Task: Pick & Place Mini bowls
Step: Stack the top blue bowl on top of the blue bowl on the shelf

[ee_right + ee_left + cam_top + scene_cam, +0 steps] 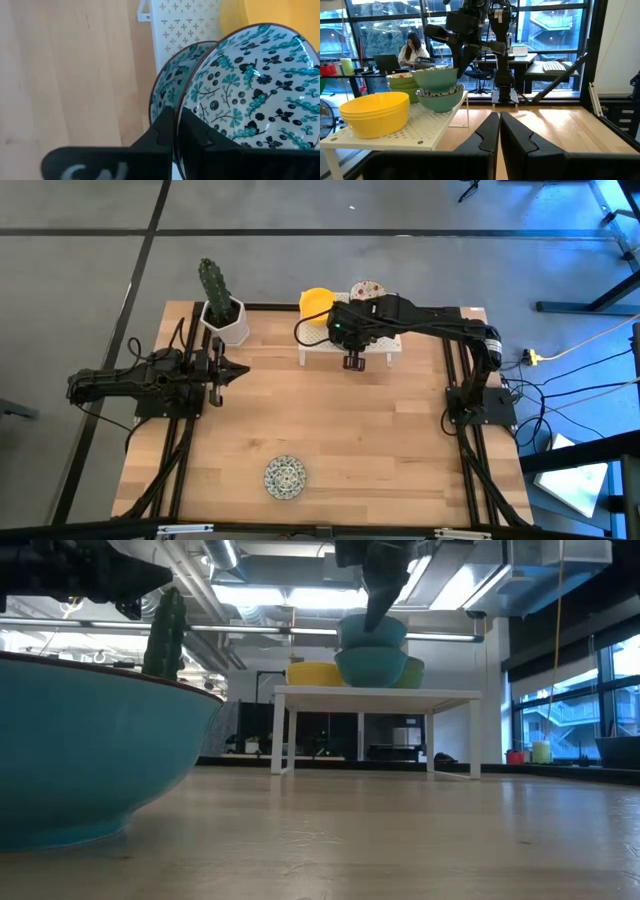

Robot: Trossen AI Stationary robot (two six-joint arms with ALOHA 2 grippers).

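The right hand (174, 131) is pinched onto the rim of a blue-green patterned mini bowl (252, 85), its two fingers closed with the bowl's edge between them. That bowl is tilted and lifted slightly out of a second patterned bowl (167, 85) sitting beneath it. In the left wrist view the raised bowl (435, 77) hangs just above the lower one (440, 99), which rests on the white perforated stand (415, 127). Beside them on the stand is a stack of yellow mini bowls (372, 112), and behind sits a stack of cream bowls with reddish floral pattern (400, 80); from above only its top bowl shows (366, 289).

The stand (312, 338) is at the far side of the wooden bench (330, 430). A third patterned bowl (285, 477) sits alone, well apart, near the bench's front edge. A white cactus pot (226, 320) stands at the far left corner.

The left hand (238, 372) waits over the bench's left side, fingers (487, 137) closed together and holding nothing. A person (412, 47) sits at a desk in the room beyond.
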